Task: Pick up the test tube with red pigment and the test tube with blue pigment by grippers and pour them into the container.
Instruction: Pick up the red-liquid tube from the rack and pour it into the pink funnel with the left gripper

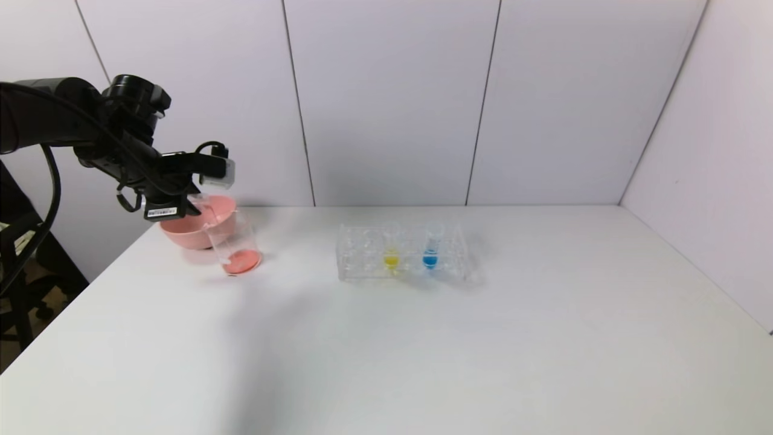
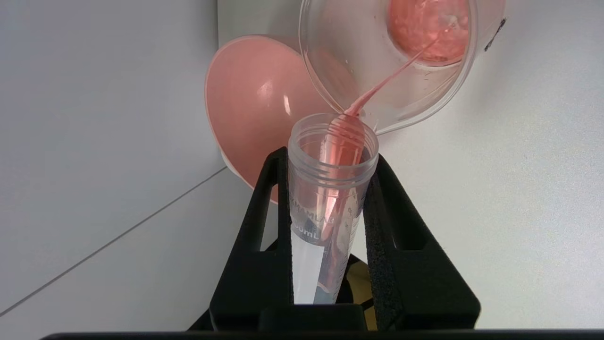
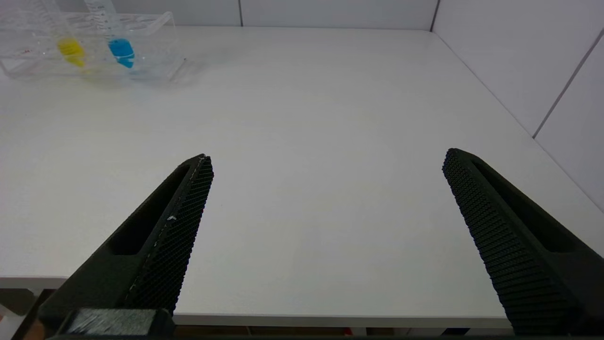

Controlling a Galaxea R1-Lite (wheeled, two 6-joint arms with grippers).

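Left claw, clamped on the red-pigment test tube, pours into the beaker near the table's far-left corner; blue-pigment test tube waits racked; right claw gapes idle.

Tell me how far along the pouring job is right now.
Nothing is finished. In hand: the left gripper holds the red tube tipped over the beaker, a red stream running into the red pool at its bottom. Left: the blue tube stands in the rack beside the yellow tube; the right gripper waits open near the table's near edge.
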